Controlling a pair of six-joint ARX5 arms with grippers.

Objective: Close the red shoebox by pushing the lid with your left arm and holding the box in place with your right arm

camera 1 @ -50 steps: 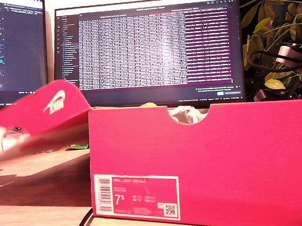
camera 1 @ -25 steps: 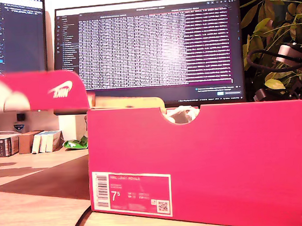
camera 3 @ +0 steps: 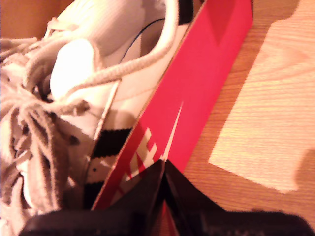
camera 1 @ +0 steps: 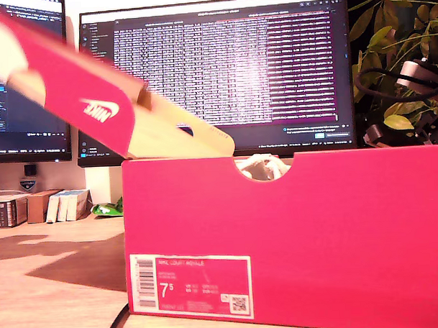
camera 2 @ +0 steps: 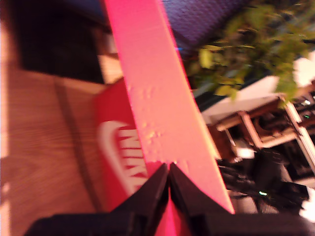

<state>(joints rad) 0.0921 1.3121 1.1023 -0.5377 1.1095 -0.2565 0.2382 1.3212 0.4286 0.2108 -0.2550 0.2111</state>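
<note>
The red shoebox (camera 1: 286, 237) sat on the wooden desk (camera 1: 58, 285) in front of the monitor (camera 1: 216, 70), its lid (camera 1: 94, 96) tilted up high toward the exterior view's left. My first gripper (camera 2: 169, 172) had its jaws pressed together on the lid's edge. My second gripper (camera 3: 164, 167) looked pinched shut on the box wall beside the white sneaker (camera 3: 83, 93), though the blur made that hard to confirm.

Both grippers (camera 2: 169, 169) (camera 3: 164, 167) pinched closed.

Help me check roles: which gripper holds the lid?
My first gripper: its jaws pinch the lid at its edge, with the plant behind. My second gripper pinches the box wall beside the shoe.
</note>
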